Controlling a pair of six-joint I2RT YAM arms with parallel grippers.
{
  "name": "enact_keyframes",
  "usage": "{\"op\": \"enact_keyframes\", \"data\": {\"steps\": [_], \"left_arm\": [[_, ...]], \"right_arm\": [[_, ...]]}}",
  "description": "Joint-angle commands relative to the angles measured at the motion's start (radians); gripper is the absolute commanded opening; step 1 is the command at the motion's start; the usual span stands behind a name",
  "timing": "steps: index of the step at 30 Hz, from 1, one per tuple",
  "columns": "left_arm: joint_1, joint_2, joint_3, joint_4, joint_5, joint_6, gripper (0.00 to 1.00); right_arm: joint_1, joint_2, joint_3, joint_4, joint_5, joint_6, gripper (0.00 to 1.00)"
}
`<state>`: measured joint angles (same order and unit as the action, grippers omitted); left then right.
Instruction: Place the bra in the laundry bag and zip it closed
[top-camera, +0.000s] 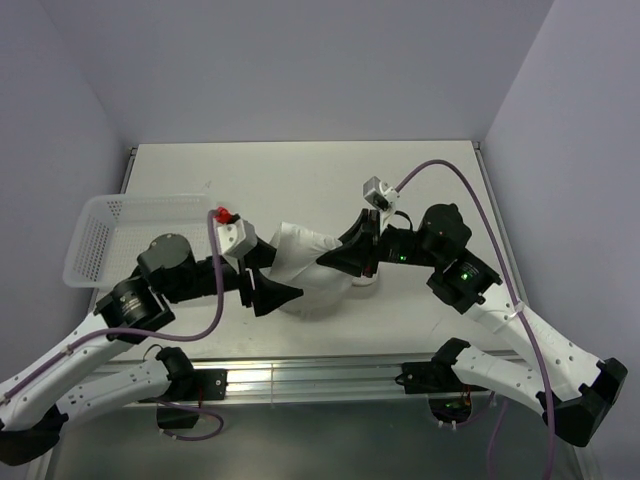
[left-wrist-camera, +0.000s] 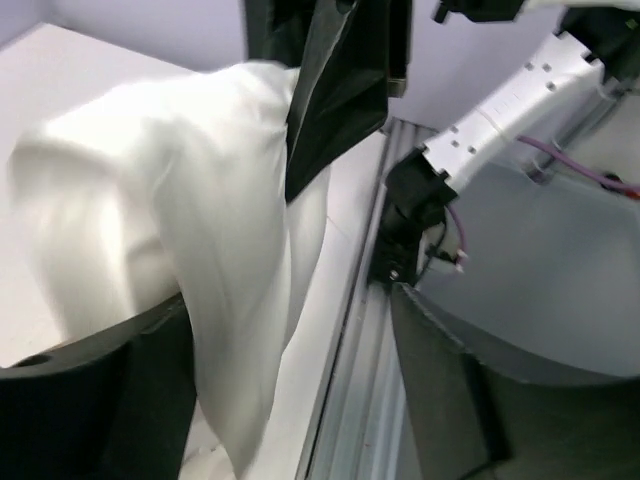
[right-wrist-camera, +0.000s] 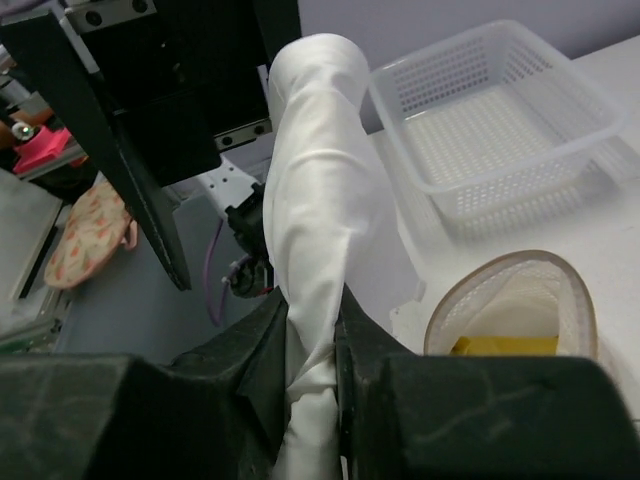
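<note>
The laundry bag (right-wrist-camera: 447, 303) lies open on the table in the right wrist view, its brownish rim up. The mustard-yellow bra (right-wrist-camera: 500, 346) shows inside it. In the top view only a white sliver of the bag (top-camera: 366, 281) shows under my right arm, and the bra is hidden. My right gripper (right-wrist-camera: 312, 315) (top-camera: 338, 264) is shut on a thin white cloth (right-wrist-camera: 320, 190) (top-camera: 303, 262) and holds it up, bunched. My left gripper (top-camera: 282, 297) (left-wrist-camera: 290, 330) has its jaws wide apart. The cloth (left-wrist-camera: 200, 200) drapes against its left finger.
A white perforated plastic basket (top-camera: 110, 235) (right-wrist-camera: 500, 120) stands at the table's left. The table's front edge and its metal rail (top-camera: 330, 375) run well below both grippers. The two arms nearly meet at mid-table.
</note>
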<state>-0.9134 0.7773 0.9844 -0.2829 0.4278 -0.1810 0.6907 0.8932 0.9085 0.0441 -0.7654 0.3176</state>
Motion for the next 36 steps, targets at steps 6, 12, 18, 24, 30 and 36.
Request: {"op": "enact_keyframes", "data": {"steps": [6, 12, 18, 24, 30, 36], "left_arm": [[-0.004, -0.219, -0.128, 0.077, -0.4, -0.176, 0.79], [-0.002, -0.197, -0.165, -0.033, -0.74, -0.368, 0.59], [-0.002, -0.121, -0.223, -0.079, -0.853, -0.507, 0.47], [0.002, -0.05, -0.3, -0.044, -0.85, -0.581, 0.43], [0.031, 0.025, -0.34, -0.012, -0.821, -0.614, 0.46], [0.086, 0.074, -0.397, 0.057, -0.761, -0.611, 0.5]], "right_arm": [[-0.022, 0.003, 0.056, 0.046, 0.182, 0.037, 0.09], [-0.033, -0.007, 0.066, 0.082, 0.285, 0.038, 0.0], [-0.068, 0.025, 0.058, 0.086, 0.29, 0.011, 0.0], [-0.146, 0.068, 0.018, 0.124, 0.172, 0.006, 0.0], [-0.186, 0.104, 0.0, 0.14, 0.043, 0.0, 0.0], [-0.184, 0.081, -0.016, 0.149, -0.012, -0.012, 0.0]]}}
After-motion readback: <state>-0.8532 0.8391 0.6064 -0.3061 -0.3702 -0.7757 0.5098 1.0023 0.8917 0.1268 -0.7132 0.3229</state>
